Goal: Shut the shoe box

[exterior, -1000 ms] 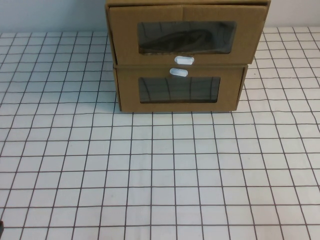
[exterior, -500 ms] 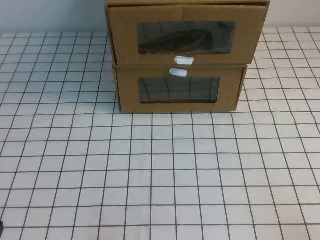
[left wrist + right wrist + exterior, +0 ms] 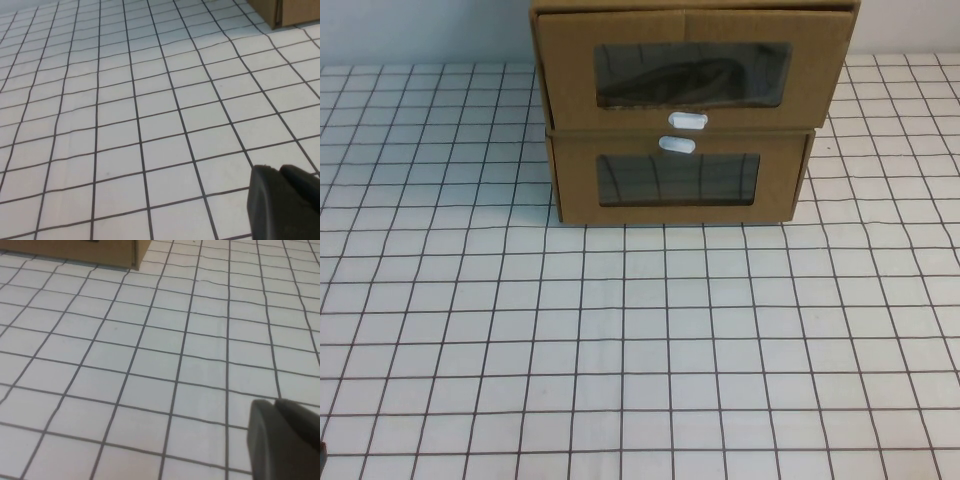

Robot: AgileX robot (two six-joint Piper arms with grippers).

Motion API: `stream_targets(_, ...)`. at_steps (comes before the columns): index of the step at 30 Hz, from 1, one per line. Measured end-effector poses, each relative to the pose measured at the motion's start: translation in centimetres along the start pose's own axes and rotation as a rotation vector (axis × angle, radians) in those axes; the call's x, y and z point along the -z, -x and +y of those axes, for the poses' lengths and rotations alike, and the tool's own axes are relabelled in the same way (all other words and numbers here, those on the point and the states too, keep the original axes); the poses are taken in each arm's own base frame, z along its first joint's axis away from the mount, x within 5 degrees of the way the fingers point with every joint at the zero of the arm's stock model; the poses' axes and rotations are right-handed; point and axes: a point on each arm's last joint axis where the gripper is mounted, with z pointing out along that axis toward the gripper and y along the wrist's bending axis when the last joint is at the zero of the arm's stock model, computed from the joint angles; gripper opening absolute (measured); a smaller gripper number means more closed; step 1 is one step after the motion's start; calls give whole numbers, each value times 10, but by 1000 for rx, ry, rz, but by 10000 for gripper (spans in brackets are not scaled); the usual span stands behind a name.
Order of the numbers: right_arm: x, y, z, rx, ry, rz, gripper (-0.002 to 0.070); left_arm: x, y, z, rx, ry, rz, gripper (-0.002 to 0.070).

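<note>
The shoe box [image 3: 690, 70] is the upper of two stacked brown cardboard boxes at the far middle of the table. It has a clear window with a dark shoe behind it and a white pull tab [image 3: 687, 121] at its front's lower edge. Its front stands a little forward of the box below. My left gripper [image 3: 280, 169] is shut and empty, low over the tablecloth, far from the boxes on the near left. My right gripper [image 3: 276, 402] is shut and empty on the near right. Only the left gripper shows in the high view.
The lower cardboard box [image 3: 680, 180] has its white tab [image 3: 677, 145] at its front's upper edge; its corners show in the left wrist view [image 3: 295, 10] and the right wrist view [image 3: 75, 250]. A white grid-lined cloth [image 3: 640, 340] covers the table.
</note>
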Motion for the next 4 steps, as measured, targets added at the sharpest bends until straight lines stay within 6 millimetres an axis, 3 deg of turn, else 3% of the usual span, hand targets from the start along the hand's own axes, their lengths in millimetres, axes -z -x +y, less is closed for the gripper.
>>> stream_targets(4,0,0,1,-10,10,-2,-15,0,0,0,0,0,0,-2)
